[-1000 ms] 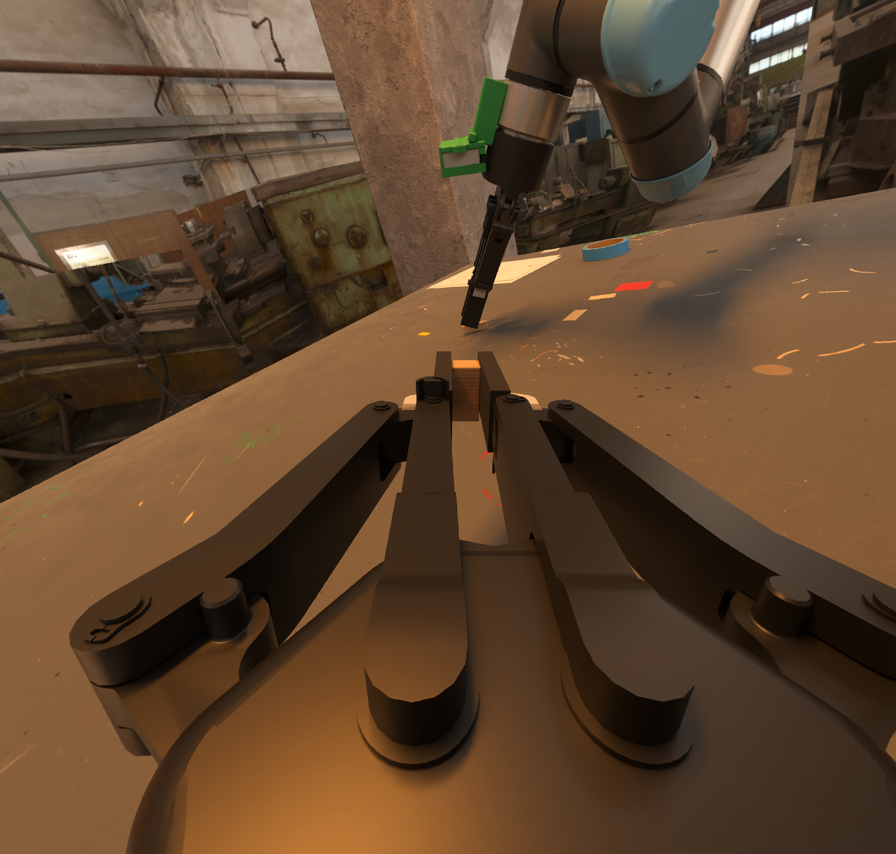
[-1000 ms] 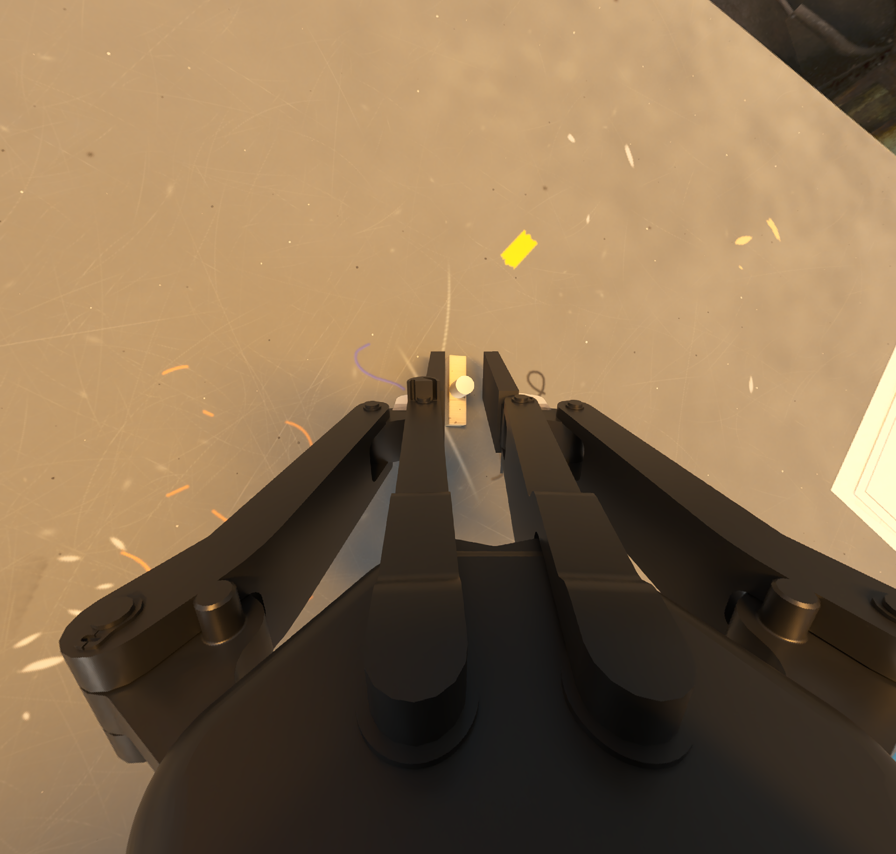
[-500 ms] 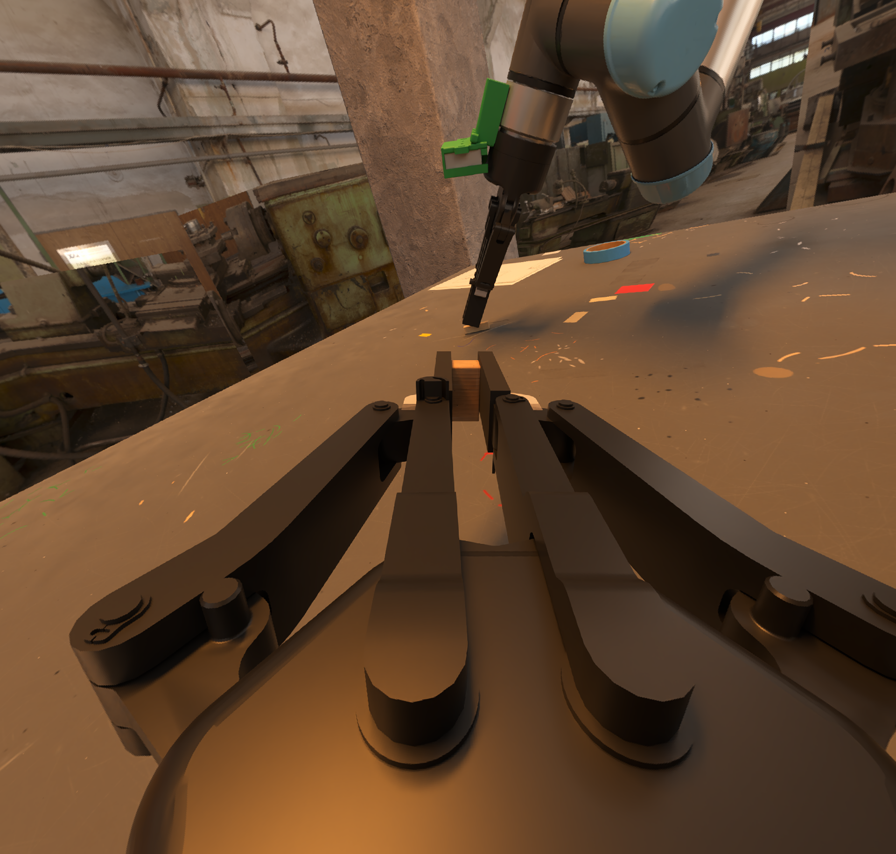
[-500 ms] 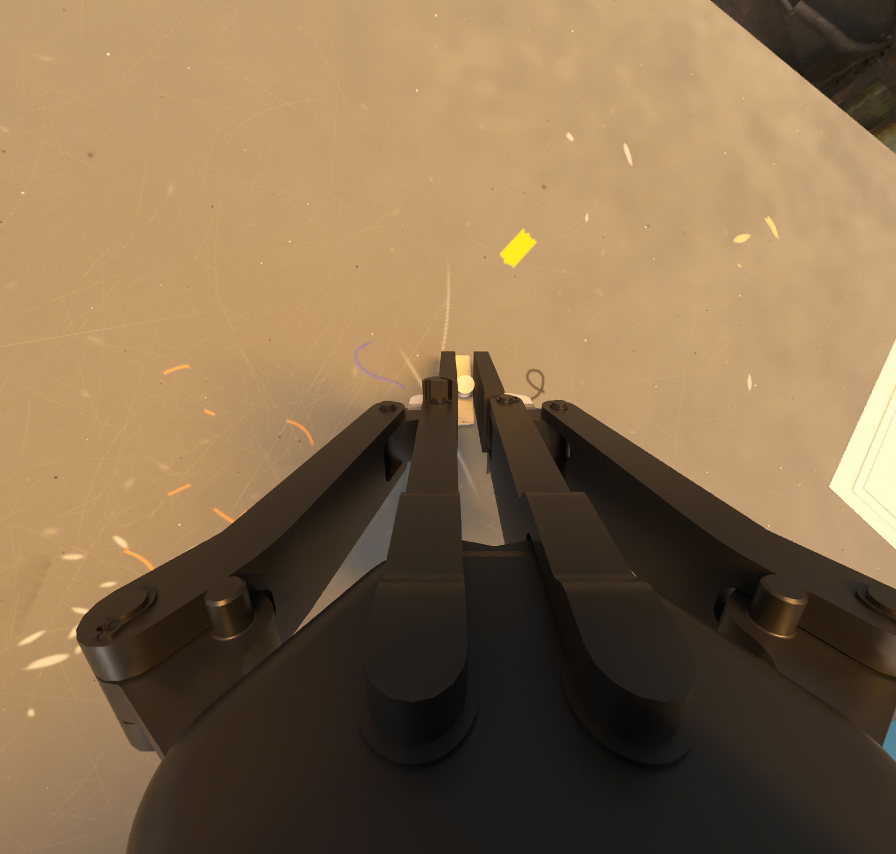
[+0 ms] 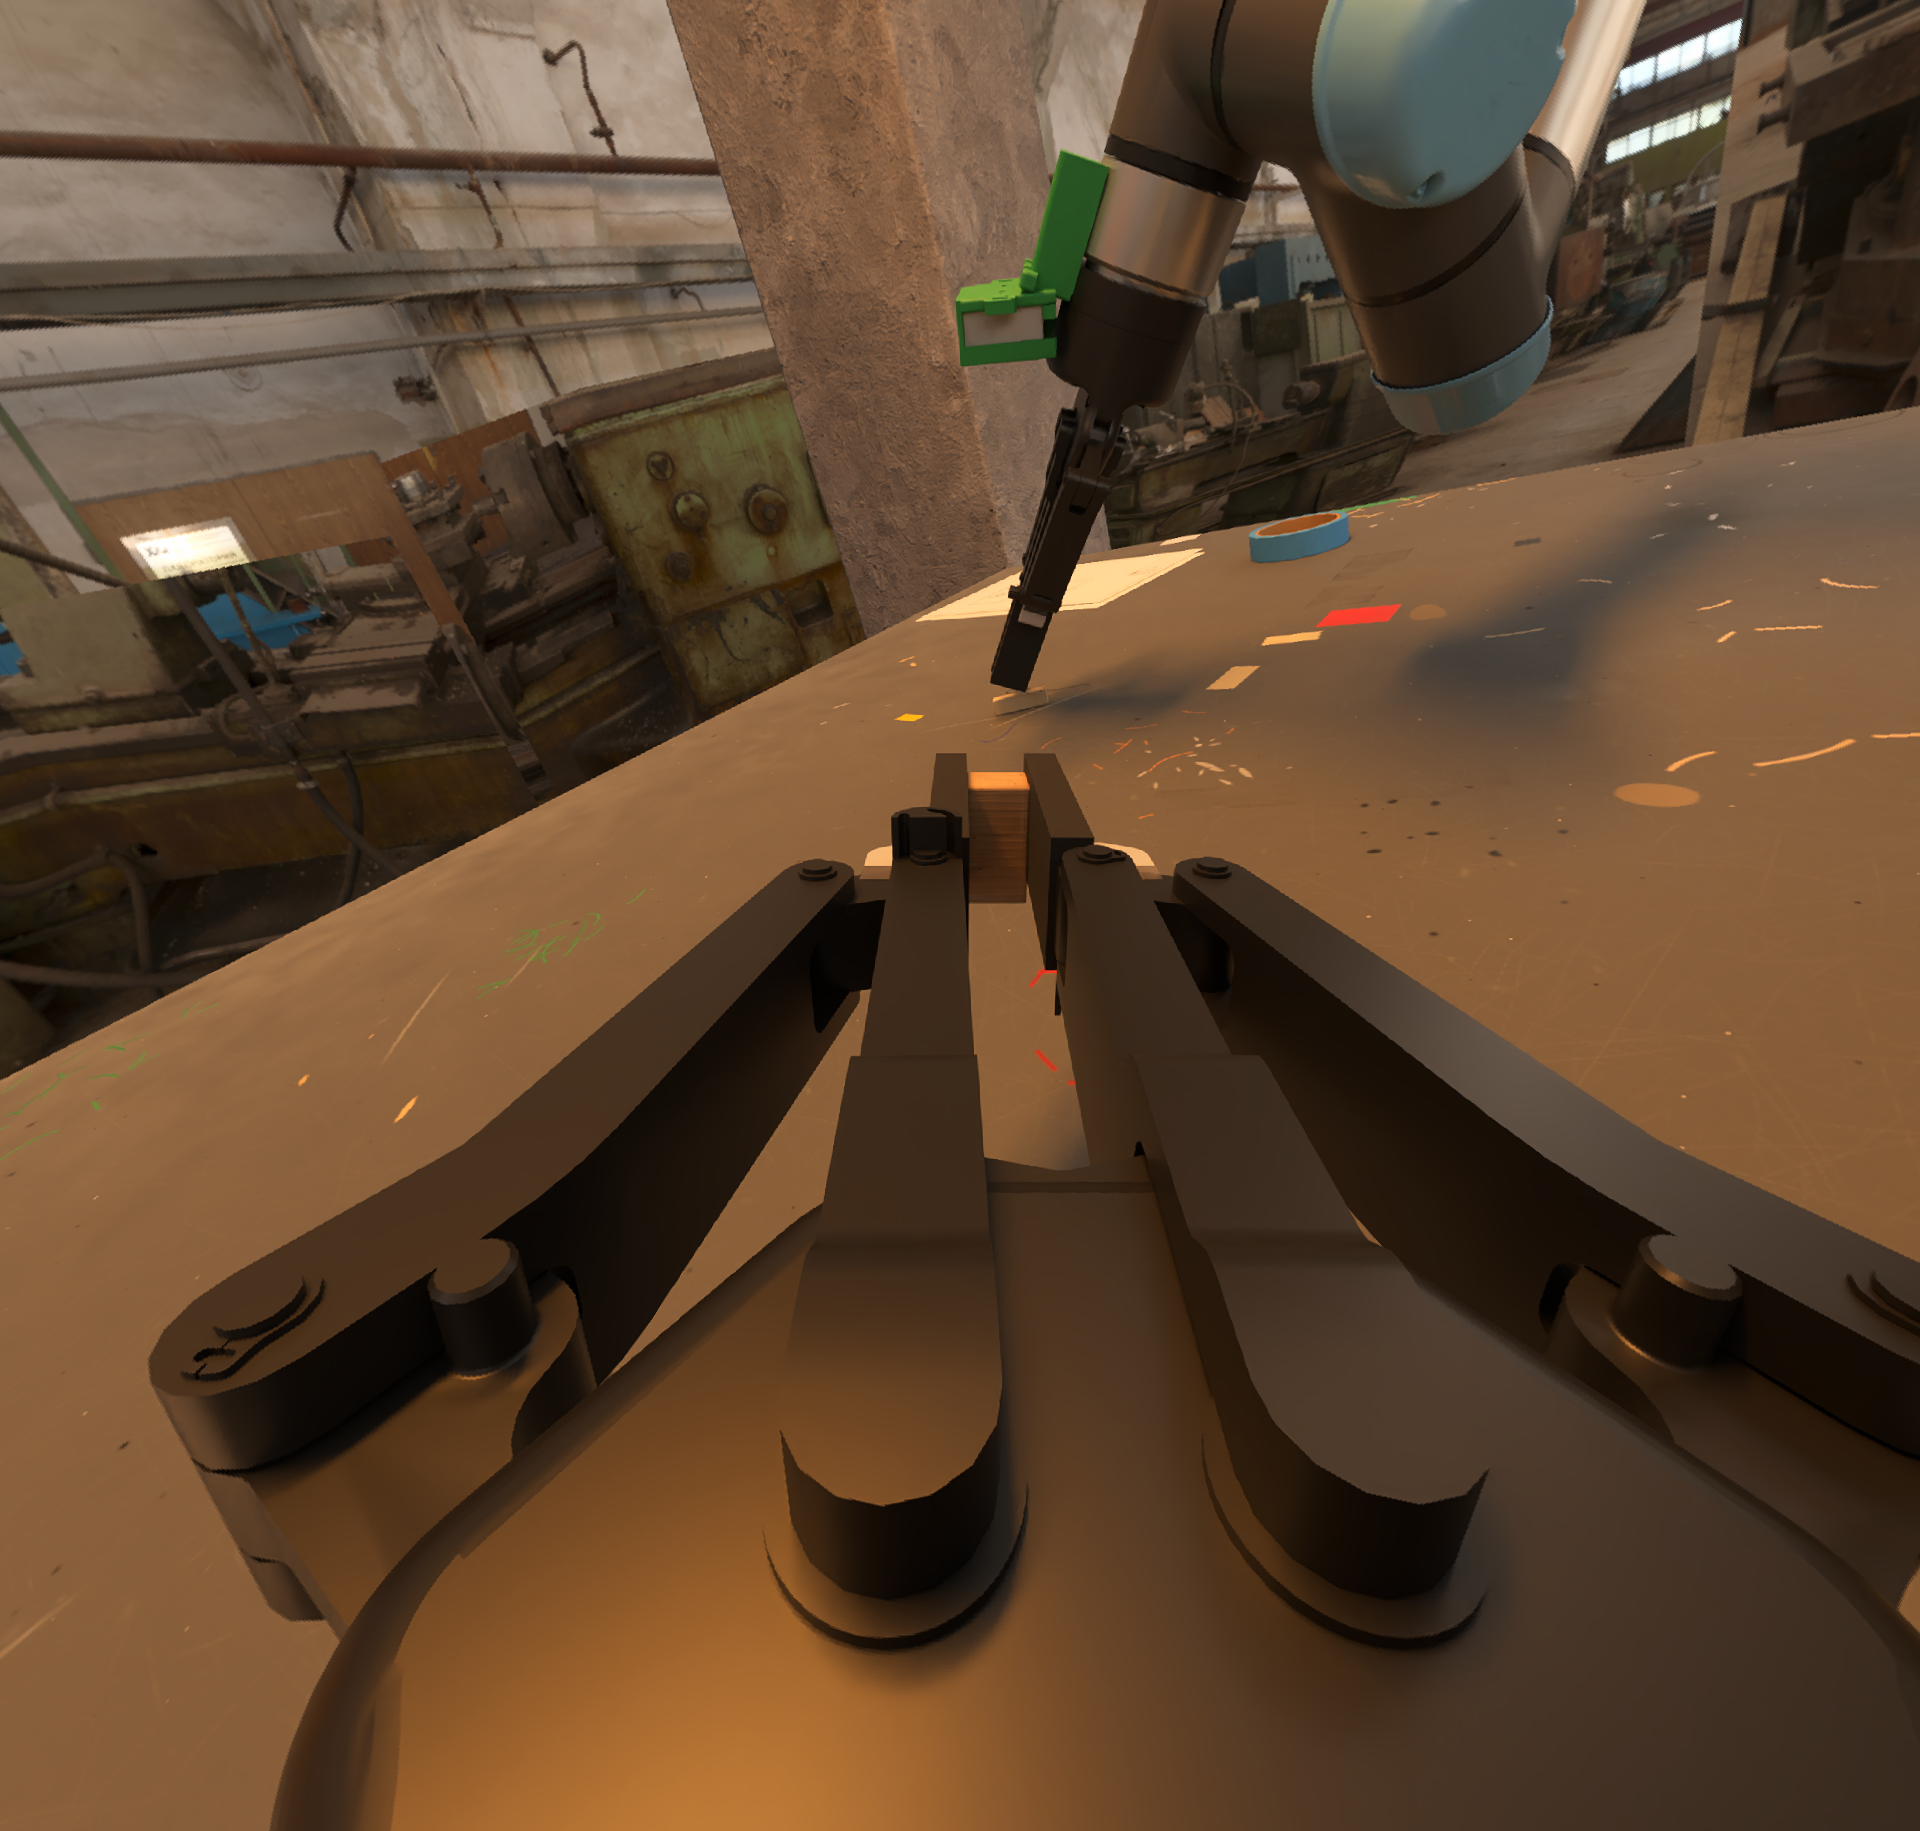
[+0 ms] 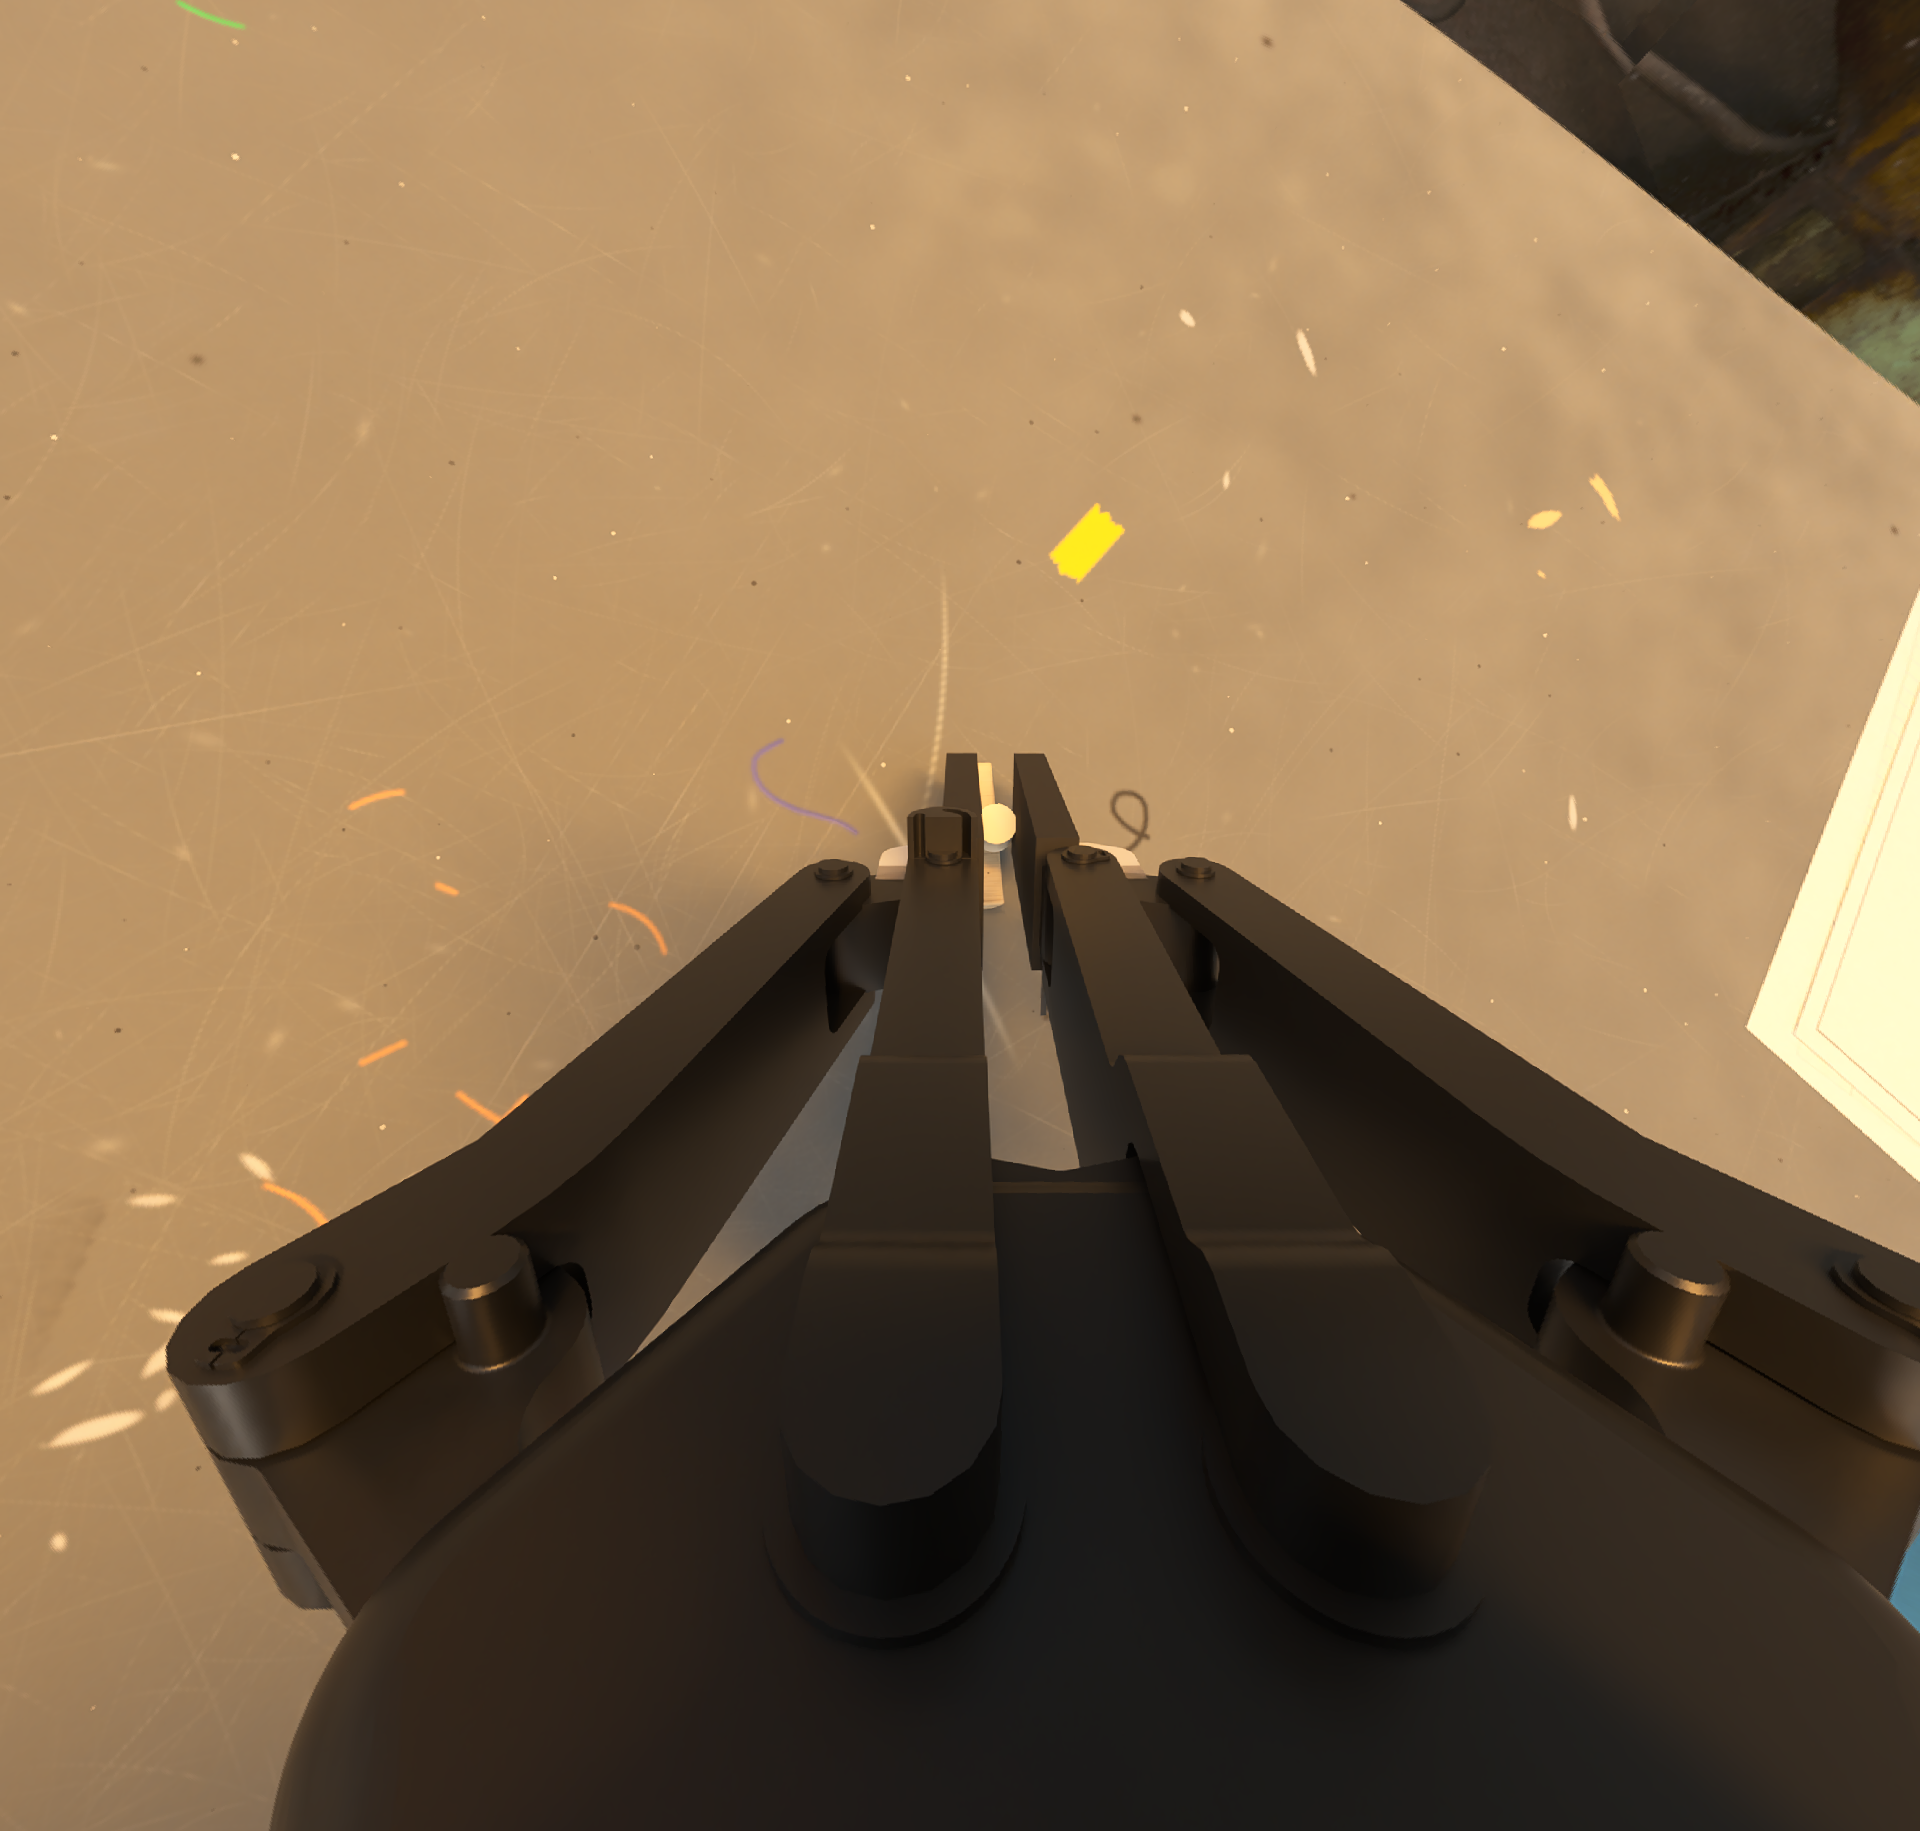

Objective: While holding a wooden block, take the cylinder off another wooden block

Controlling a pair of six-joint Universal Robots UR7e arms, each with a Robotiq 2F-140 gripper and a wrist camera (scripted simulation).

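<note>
Meanwhile, a wooden block (image 5: 997, 834) was pinched by the left pincer (image 5: 997, 794) above the surface (image 5: 1455, 950); the white cylinder (image 6: 998, 824) was gripped by the right pincer (image 6: 995, 794).

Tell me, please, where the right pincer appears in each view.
Left wrist view: the right pincer is upper centre, far off, its tips pointing down close to the table.
Right wrist view: it fills the lower half, shut on the cylinder.
Shared landmark: the white sheet, behind the pincer there, at the right edge here.
</note>
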